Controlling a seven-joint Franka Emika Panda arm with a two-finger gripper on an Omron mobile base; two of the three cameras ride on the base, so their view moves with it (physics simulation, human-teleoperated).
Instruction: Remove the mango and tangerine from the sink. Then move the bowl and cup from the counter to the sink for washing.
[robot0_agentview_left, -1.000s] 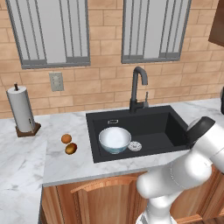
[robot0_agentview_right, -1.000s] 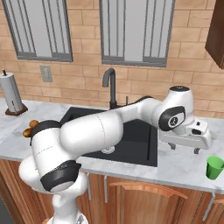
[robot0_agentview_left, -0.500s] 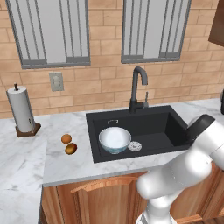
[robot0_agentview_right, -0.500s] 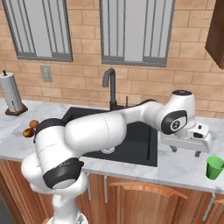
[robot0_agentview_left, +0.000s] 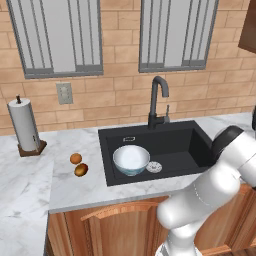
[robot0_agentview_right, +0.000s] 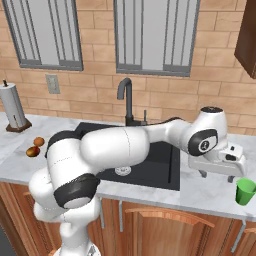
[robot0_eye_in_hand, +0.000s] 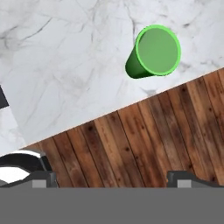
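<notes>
Over the last second the gripper (robot0_agentview_right: 216, 176) has been carried further toward the right of the right base view, closer to the green cup (robot0_agentview_right: 245, 191), while the fruits and the bowl have stayed where they were. At the far left of the left base view a paper towel roll (robot0_agentview_left: 24, 125) is seen upright on the counter (robot0_agentview_left: 30, 185). Right of it, left of centre in that view, the tangerine (robot0_agentview_left: 75, 158) and the mango (robot0_agentview_left: 81, 170) lie on the marble just beside each other, outside the sink (robot0_agentview_left: 175, 145), the tangerine slightly higher in the frame. In the centre, the bowl (robot0_agentview_left: 131, 159) is seen inside the black basin at its left end, with the silver drain (robot0_agentview_left: 154, 166) just beside it to the right and the black tap (robot0_agentview_left: 157, 100) behind. At the lower right of the right base view the gripper is held above the counter right of the sink, and the cup stands near it at the frame's right edge, close to the counter's front edge. In the hand view the cup is found at the upper right, on marble above the wooden floor, and the two fingertips (robot0_eye_in_hand: 183, 177) are seen far apart at the bottom, spread wide with nothing between them.
</notes>
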